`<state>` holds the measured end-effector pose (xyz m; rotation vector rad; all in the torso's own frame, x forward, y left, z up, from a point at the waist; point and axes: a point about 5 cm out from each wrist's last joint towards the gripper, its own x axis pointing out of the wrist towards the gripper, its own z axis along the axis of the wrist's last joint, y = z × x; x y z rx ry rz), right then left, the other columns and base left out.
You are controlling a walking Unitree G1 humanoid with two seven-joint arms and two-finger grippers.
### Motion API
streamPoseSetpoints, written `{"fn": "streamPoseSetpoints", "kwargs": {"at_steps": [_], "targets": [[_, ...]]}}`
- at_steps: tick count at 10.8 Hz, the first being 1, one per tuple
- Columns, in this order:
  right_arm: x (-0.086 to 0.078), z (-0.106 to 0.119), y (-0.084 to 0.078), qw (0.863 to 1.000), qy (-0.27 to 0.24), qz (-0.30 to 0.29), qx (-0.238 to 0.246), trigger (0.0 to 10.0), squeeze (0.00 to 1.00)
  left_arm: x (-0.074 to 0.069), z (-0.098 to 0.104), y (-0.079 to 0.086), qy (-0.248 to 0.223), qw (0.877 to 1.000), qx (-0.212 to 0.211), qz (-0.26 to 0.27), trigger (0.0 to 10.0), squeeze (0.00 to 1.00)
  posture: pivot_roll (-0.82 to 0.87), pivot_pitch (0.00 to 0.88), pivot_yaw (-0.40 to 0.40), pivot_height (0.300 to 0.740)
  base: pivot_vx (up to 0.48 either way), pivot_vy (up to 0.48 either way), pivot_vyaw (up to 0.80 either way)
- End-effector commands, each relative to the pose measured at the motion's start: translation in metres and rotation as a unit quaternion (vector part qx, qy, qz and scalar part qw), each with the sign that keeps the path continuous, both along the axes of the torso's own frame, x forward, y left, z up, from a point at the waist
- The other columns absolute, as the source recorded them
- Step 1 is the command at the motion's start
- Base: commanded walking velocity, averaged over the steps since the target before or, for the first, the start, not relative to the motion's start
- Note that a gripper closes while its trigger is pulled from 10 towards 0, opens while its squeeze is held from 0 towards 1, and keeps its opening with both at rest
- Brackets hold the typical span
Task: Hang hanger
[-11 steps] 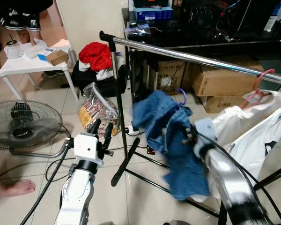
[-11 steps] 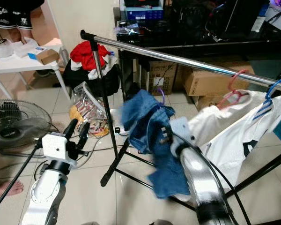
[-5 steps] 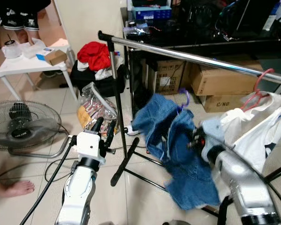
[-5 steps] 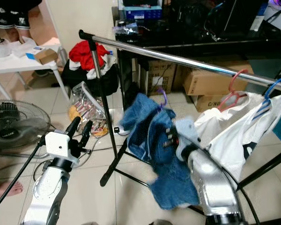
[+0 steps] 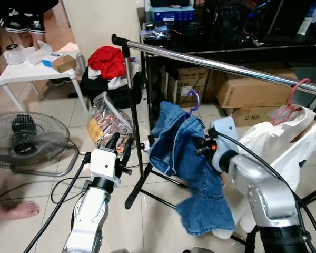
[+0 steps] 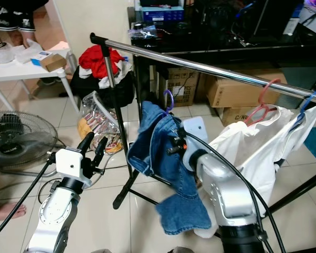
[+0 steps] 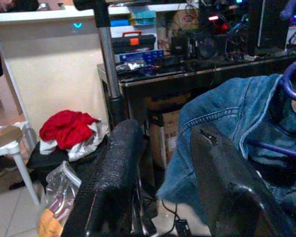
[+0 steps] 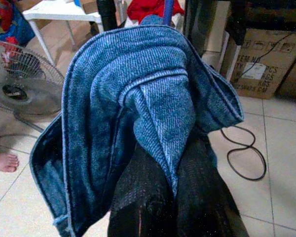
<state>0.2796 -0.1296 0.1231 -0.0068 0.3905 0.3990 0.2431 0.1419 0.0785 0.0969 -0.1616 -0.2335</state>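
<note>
Right gripper (image 5: 201,146) clamped on a denim garment (image 5: 192,174) on a purple hanger (image 5: 191,100), held below the rail

The hanger's hook stands just under the silver clothes rail (image 5: 221,65), not over it, with the denim draped down in front of the right arm. In the right wrist view the two black fingers (image 8: 153,197) are pressed together on the blue cloth. The left gripper (image 5: 120,145) hangs lower, near the rail's upright post (image 5: 133,116), its fingers (image 7: 113,182) parted and holding nothing. On the rail's right end hang a pink hanger (image 5: 293,97) and a white shirt (image 5: 276,153), just beside the denim. Behind the rail stand cardboard boxes (image 5: 253,89) and a dark desk (image 5: 226,45). To the left lie a floor fan (image 5: 26,139), a white side table (image 5: 34,71), a red cloth heap (image 5: 108,60), a crinkled plastic bag (image 5: 108,124), and a person's bare foot (image 5: 18,211)
</note>
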Motion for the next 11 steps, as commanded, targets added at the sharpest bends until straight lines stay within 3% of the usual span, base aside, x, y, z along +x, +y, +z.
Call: {"fn": "streamPoseSetpoints", "kwargs": {"at_steps": [1,4,7,11], "targets": [[0.005,0.011,0.001,1.000,-0.020,-0.004,0.000,10.0,0.00,0.002,0.002,-0.002,-0.006,1.000,0.011,-0.007,10.0,0.00,-0.03,0.000,0.014,0.740,0.000,0.000,0.00],[0.032,0.037,0.017,0.997,-0.065,-0.026,0.039,10.0,0.00,0.003,0.004,0.000,-0.016,0.998,0.048,-0.025,10.0,0.00,-0.02,0.000,0.015,0.740,0.000,0.000,0.00],[0.044,0.048,0.032,0.995,-0.088,-0.034,0.038,10.0,0.00,0.000,0.004,-0.002,-0.017,0.998,0.054,-0.033,10.0,0.00,-0.01,0.000,0.020,0.740,0.000,0.000,0.00],[0.060,0.063,0.032,0.990,-0.102,-0.088,0.051,10.0,0.00,0.000,0.004,-0.002,-0.018,0.998,0.056,-0.036,10.0,0.00,0.00,0.000,0.020,0.740,0.000,0.000,0.00]]}}
